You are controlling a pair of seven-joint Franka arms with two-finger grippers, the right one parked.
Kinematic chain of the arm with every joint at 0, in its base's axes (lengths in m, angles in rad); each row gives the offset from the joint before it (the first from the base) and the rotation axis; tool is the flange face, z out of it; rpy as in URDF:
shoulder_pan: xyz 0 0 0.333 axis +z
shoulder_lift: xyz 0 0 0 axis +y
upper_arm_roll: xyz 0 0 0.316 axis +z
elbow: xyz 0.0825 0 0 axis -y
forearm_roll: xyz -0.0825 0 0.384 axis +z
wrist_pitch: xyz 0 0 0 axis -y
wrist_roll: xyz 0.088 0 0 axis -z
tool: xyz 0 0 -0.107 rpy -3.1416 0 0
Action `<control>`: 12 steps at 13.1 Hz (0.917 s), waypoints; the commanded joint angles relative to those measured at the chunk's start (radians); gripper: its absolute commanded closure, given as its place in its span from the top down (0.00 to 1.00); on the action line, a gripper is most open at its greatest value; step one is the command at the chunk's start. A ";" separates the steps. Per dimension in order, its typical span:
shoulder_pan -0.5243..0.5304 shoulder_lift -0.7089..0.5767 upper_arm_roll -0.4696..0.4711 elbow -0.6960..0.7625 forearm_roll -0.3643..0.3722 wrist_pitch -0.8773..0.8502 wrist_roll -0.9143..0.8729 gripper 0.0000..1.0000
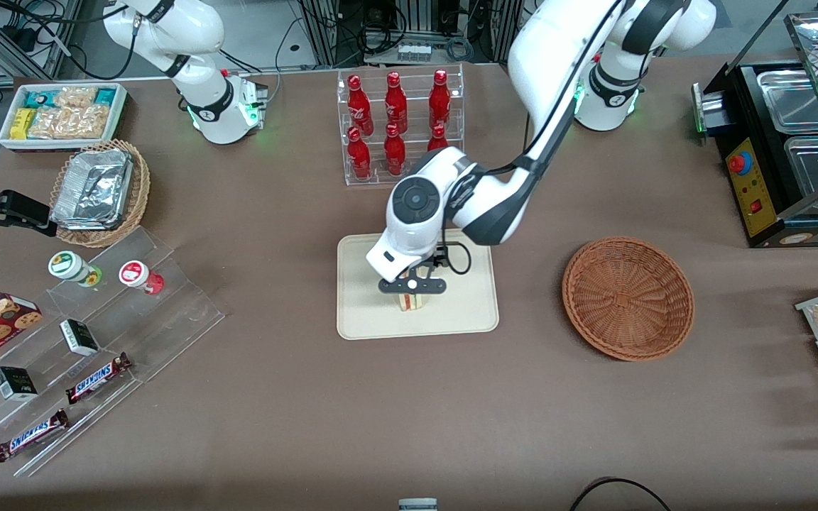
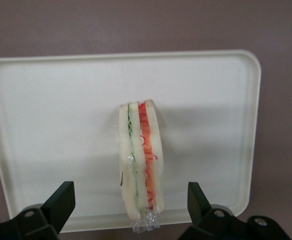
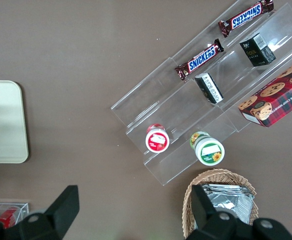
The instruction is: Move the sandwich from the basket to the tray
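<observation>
Gripper (image 2: pixel 131 200) open astride the sandwich (image 2: pixel 140 165), seemingly standing on edge near the tray's (image 1: pixel 359 319) middle; lifting crookedly could topple it.

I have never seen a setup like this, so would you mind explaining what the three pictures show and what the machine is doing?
These are two white robot arms bolted to a brown table. One picture looks down on the table from the front; the other two come from cameras on each arm's wrist.

The working arm's tool, a two-finger clamp, hangs over a cream tray. Its fingers are spread wide, clear of the sandwich, which stands on its edge on the tray. So nothing is held now. The round brown basket beside the tray has nothing in it.

Also on the table are a rack of red bottles, Snickers bars on clear steps, and a basket of foil trays.
</observation>
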 commanded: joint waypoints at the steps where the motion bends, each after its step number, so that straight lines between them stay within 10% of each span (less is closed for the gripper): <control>1: 0.032 -0.094 0.004 -0.018 -0.019 -0.032 -0.036 0.99; 12: 0.329 -0.448 0.007 -0.028 0.004 -0.519 0.143 0.99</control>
